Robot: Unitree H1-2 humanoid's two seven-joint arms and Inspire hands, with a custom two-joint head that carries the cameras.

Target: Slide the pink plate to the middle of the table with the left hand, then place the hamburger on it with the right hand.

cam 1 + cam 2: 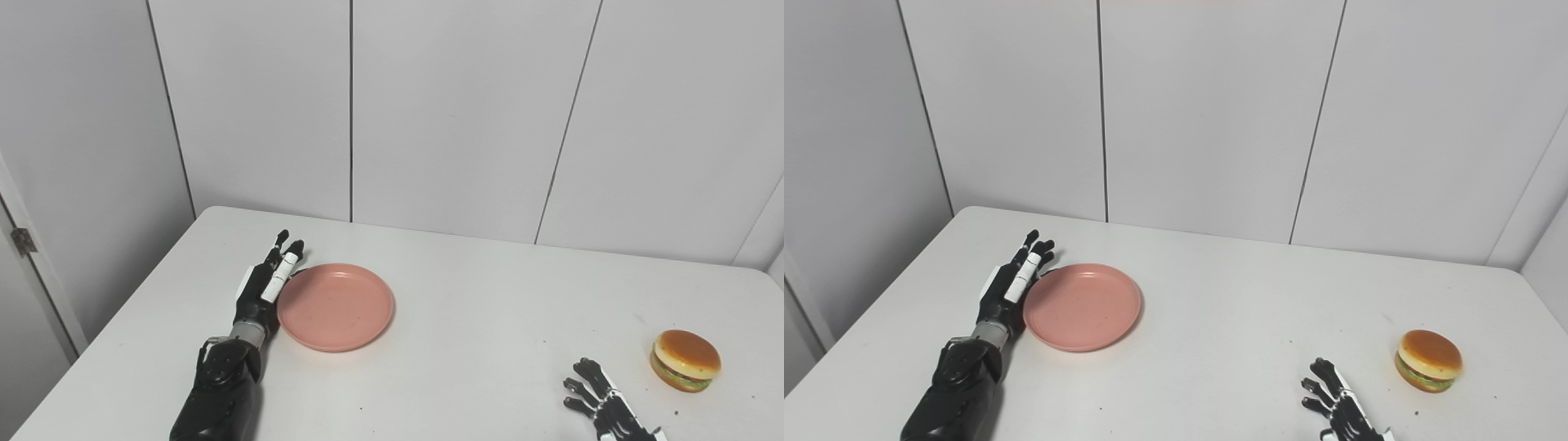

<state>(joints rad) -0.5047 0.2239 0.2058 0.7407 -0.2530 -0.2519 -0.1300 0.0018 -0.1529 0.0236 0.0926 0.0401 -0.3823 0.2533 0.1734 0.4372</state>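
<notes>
A pink plate (343, 312) lies flat on the white table (465, 294), left of centre. My left hand (264, 280) rests on edge against the plate's left rim, fingers straight and pointing away, open and holding nothing. A toy hamburger (685, 359) sits near the table's right front. My right hand (597, 395) lies low at the bottom edge, just left of the hamburger and apart from it, fingers spread and open. Its wrist is cut off by the frame.
White wall panels (453, 110) stand right behind the table's far edge. The table's left edge runs close to my left forearm (220, 392). A door hinge (23, 240) shows at far left.
</notes>
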